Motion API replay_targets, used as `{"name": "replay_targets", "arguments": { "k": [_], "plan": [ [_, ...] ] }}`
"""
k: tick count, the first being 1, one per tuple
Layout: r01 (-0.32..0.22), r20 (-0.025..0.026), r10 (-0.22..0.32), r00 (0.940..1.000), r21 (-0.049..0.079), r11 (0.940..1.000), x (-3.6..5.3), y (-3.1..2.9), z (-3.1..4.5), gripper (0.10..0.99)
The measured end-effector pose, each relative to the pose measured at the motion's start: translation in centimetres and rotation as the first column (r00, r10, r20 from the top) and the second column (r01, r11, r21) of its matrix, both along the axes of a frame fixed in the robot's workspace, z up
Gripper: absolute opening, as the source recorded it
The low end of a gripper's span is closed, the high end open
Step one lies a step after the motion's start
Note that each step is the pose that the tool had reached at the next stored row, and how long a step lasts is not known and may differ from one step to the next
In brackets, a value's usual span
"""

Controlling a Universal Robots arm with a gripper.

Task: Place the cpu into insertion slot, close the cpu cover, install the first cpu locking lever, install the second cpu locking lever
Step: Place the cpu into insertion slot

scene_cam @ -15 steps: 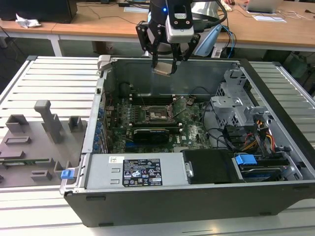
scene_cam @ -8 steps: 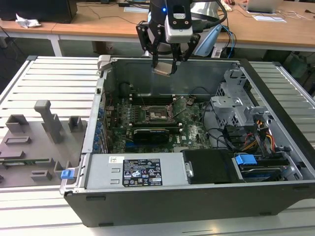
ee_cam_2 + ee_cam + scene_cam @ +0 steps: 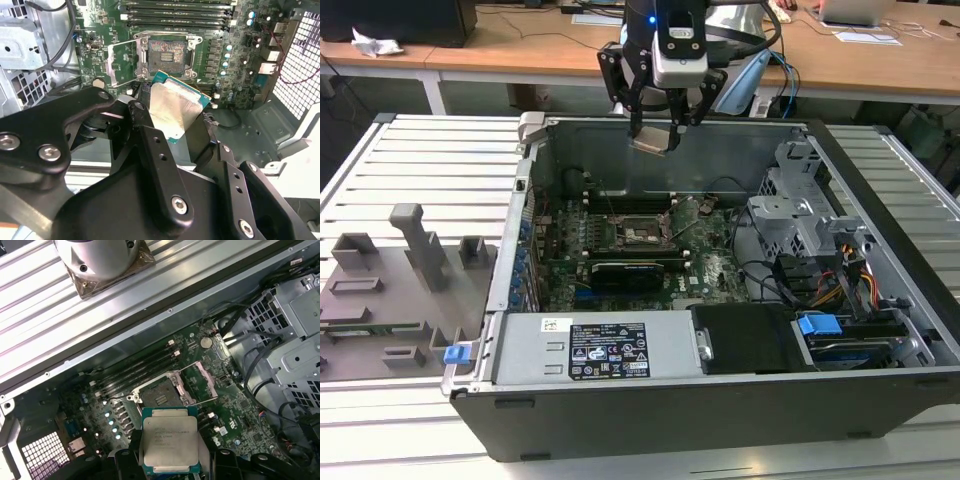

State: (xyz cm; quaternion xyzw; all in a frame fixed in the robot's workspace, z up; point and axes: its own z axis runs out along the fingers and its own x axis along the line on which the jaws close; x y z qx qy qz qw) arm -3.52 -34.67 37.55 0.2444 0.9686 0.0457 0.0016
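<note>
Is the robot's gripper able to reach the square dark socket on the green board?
Probably yes. The gripper, shut on the flat silver-grey square chip, hangs above the open case. The square dark socket lies bare, its thin silvery cover frame swung open beside it, and nothing stands between.

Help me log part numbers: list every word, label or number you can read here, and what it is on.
None can be read.
cpu in the tool: lines of print on its metal face, too small.
Black label on the grey power supply: white print, too small.
White sticker beside it: blurred.
</note>
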Motion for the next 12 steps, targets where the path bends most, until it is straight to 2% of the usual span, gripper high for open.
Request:
{"name": "replay_targets", "arguments": {
  "k": [12],
  "plan": [
    [0.043,0.0,-0.043,0.9991,0.0,0.9991,0.0,0.0,-0.02,0.525]
  ]
}}
